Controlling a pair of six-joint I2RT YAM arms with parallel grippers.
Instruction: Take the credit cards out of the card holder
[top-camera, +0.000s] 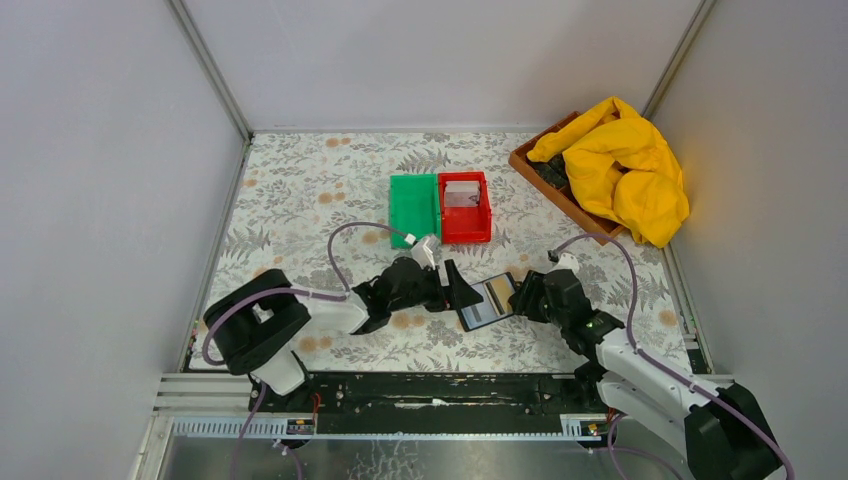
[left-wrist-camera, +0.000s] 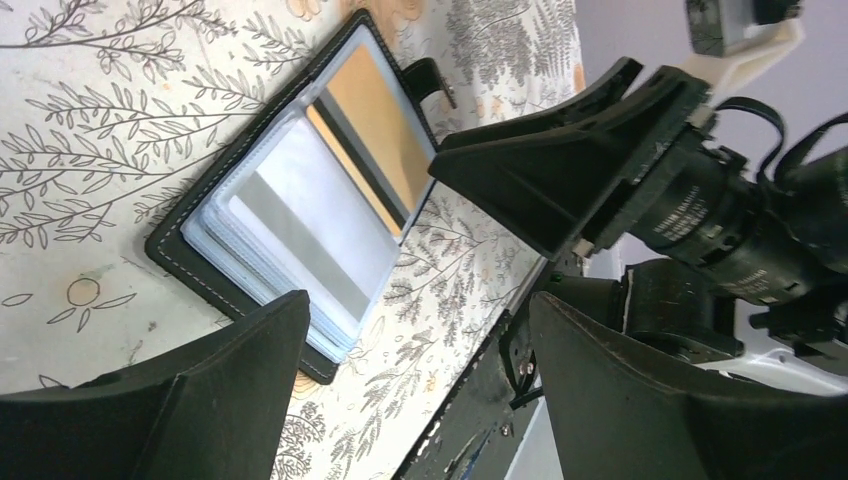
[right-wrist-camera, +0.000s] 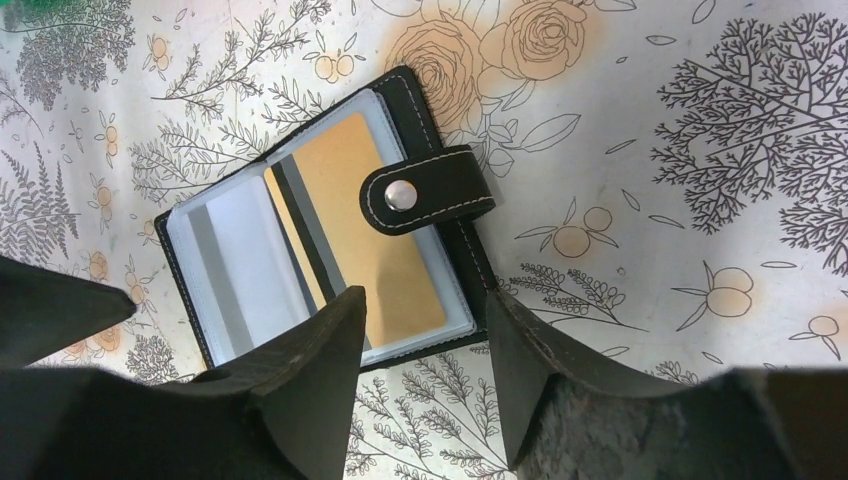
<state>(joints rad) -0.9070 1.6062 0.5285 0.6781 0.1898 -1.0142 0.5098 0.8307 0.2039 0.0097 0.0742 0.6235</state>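
The black card holder (top-camera: 487, 301) lies open and flat on the floral table between my two grippers. Its clear sleeves show a grey-white credit card (right-wrist-camera: 235, 265) on one page and a brownish credit card (right-wrist-camera: 375, 230) on the other, and the snap strap (right-wrist-camera: 430, 195) stands up from the edge beside the brownish one. My left gripper (top-camera: 462, 290) stands open just left of the holder (left-wrist-camera: 300, 190), nothing between its fingers. My right gripper (right-wrist-camera: 424, 294) is open at the holder's right edge, holding nothing.
A green bin (top-camera: 413, 205) and a red bin (top-camera: 480, 232) stand side by side behind the holder, with a pale flat thing (top-camera: 462, 192) in the red one. A brown tray (top-camera: 530, 165) with a yellow cloth (top-camera: 625, 165) sits at the back right.
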